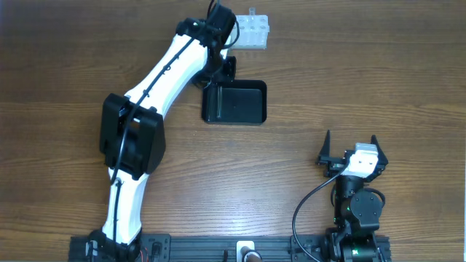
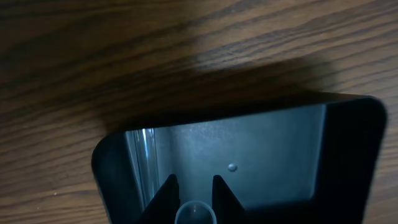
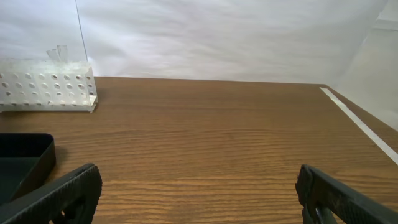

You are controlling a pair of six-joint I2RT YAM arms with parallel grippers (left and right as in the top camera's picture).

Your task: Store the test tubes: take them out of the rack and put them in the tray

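Closest to my left wrist camera are the two dark fingers of the left end effector point(image 2: 194, 180), set narrowly apart with the round rim of a clear test tube point(image 2: 195, 213) pinched between them. The tube stands on end in the grip, its open mouth facing the lens. Directly beneath it is the black tray point(image 2: 348, 155), so the tube hangs inside the tray's outline, toward one of its short walls rather than over the middle. I cannot tell whether its lower end touches the tray floor.

A second tube point(image 2: 145, 165) lies flat in the tray, stretched along the side wall just beside the end effector's finger. A small pale speck point(image 2: 232, 167) sits on the tray floor, apart from both tubes.

From the top camera, the left arm point(image 1: 156, 87) reaches up the desk point(image 1: 364, 65) and its wrist hangs over the tray corner that faces the white rack point(image 1: 255, 30). The rack stands near that corner but clear of the tray, with bare wood between them. In the right wrist view I can make out a few clear tubes in rack point(image 3: 56, 53) rising above its far end.

The right end effector point(image 1: 351, 142) sits low on the right side of the desk, close to its own base and well apart from tray and rack. Its fingers are spread wide with nothing between them.
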